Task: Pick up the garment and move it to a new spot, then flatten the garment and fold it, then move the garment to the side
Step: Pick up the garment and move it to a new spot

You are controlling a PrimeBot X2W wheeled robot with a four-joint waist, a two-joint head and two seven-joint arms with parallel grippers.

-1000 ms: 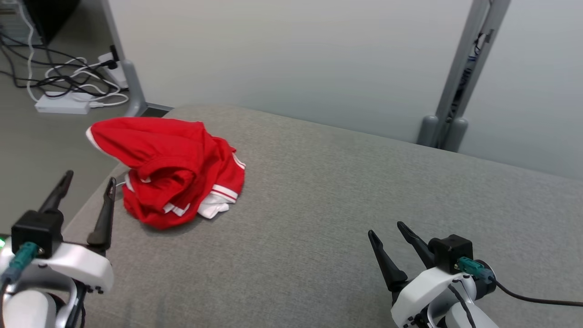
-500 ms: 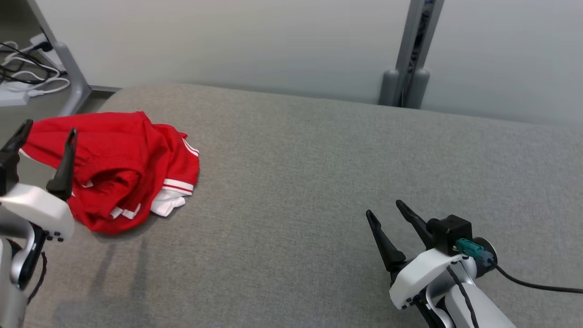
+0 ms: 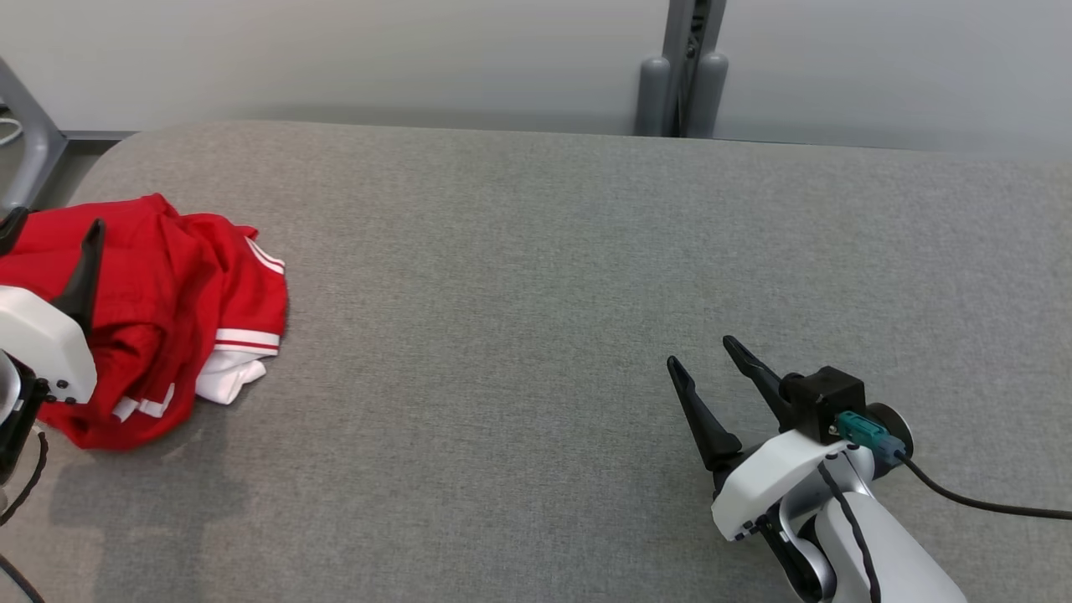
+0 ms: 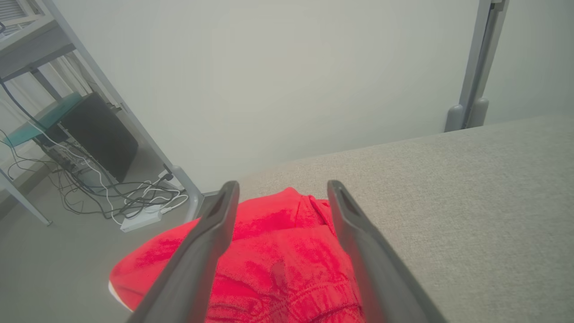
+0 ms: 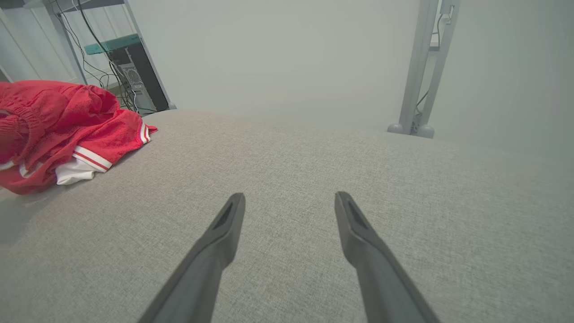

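Observation:
The garment is a crumpled red piece with white stripes and a white lining, heaped at the left end of the grey padded table. My left gripper hovers above its left part, open, with nothing between its fingers. In the left wrist view the garment lies below the spread left gripper. My right gripper stands open over bare table at the lower right, far from the cloth. In the right wrist view the garment is at the far left, beyond the right gripper.
A grey wall panel runs behind the table, with a metal post at the back. Left of the table stand a metal frame leg, a dark computer case and a tangle of cables with a white power strip on the floor.
The head camera has swung right, so the garment now sits at the picture's left edge. My left gripper has come forward from short of the garment to above it. Both grippers stay open.

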